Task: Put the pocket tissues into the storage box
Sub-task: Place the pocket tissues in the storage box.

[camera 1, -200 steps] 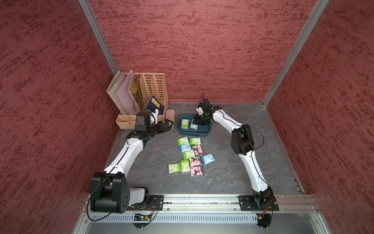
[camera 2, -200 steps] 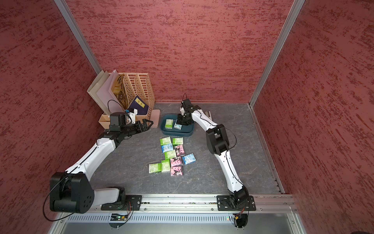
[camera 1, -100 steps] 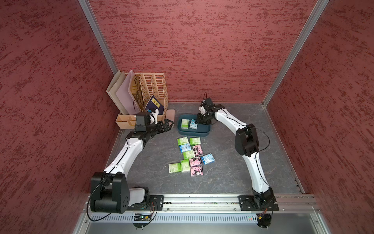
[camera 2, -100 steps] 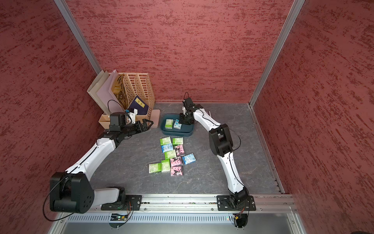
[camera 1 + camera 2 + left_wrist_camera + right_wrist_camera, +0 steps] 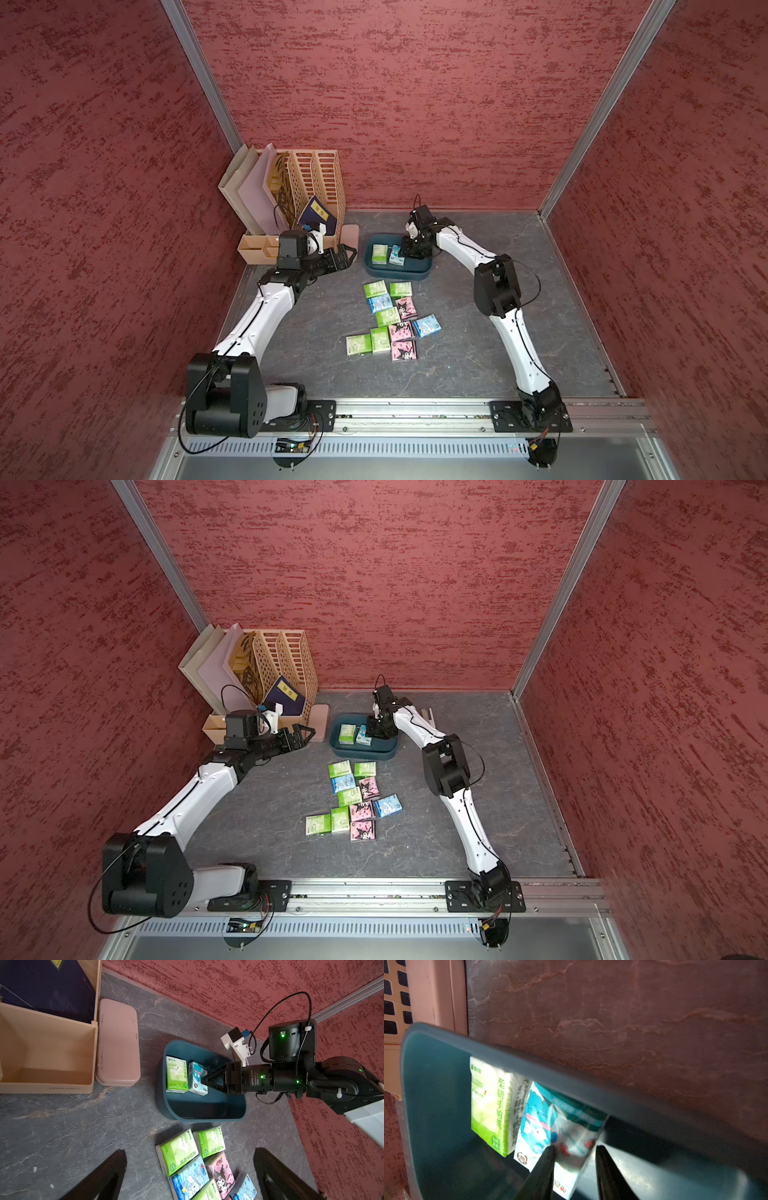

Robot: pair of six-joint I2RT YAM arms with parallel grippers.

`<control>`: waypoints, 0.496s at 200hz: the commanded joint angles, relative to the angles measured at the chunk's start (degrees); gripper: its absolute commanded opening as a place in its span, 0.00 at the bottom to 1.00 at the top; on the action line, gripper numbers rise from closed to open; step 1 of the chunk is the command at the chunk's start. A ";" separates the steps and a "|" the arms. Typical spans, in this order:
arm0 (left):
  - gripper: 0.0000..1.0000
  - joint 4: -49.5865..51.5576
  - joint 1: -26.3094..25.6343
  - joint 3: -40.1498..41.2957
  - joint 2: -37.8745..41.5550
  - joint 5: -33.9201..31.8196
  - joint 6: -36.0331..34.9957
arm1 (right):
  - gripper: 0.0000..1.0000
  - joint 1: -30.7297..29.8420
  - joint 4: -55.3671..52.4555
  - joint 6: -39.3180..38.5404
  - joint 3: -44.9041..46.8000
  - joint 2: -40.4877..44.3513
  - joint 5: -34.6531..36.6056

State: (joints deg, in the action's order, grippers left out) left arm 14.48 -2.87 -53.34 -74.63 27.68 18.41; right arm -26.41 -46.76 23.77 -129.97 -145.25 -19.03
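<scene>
Grey desk (image 5: 478,353) here: right tool (image 5: 203,1081) sits part open at a light blue packet (image 5: 195,1072) inside the storage box (image 5: 397,272). At the box's 9 o'clock the left tool (image 5: 348,257) hangs wide open, loose pocket tissues (image 5: 388,318) at 6.

The left arm (image 5: 266,311) stretches from its near-left base toward the far left, with the forearm low and the wrist turned to the right. The left gripper (image 5: 348,257) hovers with its jaws spread wide and nothing between them. The right arm (image 5: 511,332) rises from its near-right base, folds at the elbow and reaches far and leftward, wrist tipped down. The right gripper (image 5: 203,1080) has its jaws part open at a light blue pocket tissue packet (image 5: 542,1126).
</scene>
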 commanded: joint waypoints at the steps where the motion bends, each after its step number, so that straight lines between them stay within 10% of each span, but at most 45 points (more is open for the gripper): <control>1: 1.00 -1.38 0.49 0.41 -0.01 1.09 -0.38 | 0.35 -0.20 1.48 0.55 -1.74 -0.91 -1.49; 99: 1.00 -0.69 0.48 0.70 -0.05 1.28 -0.22 | 0.34 -0.68 4.84 2.41 -4.59 -3.12 -4.69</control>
State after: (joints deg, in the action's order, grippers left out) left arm 14.50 -2.83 -53.34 -74.65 28.27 18.41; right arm -26.63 -43.68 25.30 -132.84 -146.87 -22.11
